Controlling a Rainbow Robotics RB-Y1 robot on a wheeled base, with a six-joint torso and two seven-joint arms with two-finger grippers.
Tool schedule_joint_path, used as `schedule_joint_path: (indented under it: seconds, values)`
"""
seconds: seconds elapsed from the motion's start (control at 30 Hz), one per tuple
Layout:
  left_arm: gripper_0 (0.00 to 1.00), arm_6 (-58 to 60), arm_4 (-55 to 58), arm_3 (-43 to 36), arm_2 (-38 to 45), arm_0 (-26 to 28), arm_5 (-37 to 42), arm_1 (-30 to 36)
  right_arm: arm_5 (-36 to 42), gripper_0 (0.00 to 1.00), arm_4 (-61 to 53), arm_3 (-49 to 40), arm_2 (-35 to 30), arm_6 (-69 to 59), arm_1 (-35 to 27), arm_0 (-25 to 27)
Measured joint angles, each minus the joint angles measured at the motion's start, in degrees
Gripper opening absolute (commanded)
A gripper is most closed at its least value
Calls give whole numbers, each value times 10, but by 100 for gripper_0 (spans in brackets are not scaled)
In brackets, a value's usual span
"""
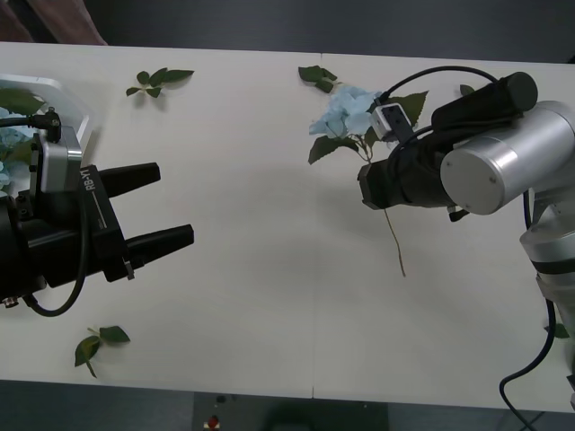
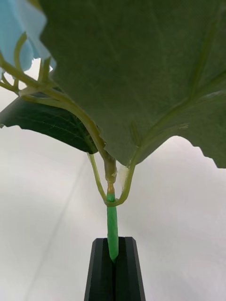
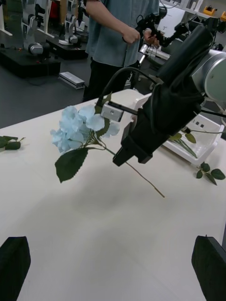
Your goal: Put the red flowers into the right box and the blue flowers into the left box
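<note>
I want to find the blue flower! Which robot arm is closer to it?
The right. The right gripper has its jaws shut on the blue flower's stem. The left gripper waits open across the table, near the left box.

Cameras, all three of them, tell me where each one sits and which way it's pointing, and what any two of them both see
Front view: above the arms, facing forward and down at the table; both arms show, left gripper open.
Right wrist view: on the right wrist, facing along the right gripper, shut on the blue flower stem.
Left wrist view: on the left wrist, facing across the table; its own fingertips at the corners.
Shared: front and left wrist views both see the right arm holding the blue flower.
</note>
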Motion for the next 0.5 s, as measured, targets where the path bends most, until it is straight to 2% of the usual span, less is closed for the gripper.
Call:
schedule_joint_path:
  seconds: [0.07,0.27,0.5]
  values:
    - [100,0,0,0,0,0,0,0,0,0,-26,-12,-17,18,1,0]
    - [100,0,0,0,0,0,0,0,0,0,-114,-20,-85,186,28,-5]
    - [100,0,0,0,0,0,0,0,-2,0,-241,-20,-141,207,56,-29]
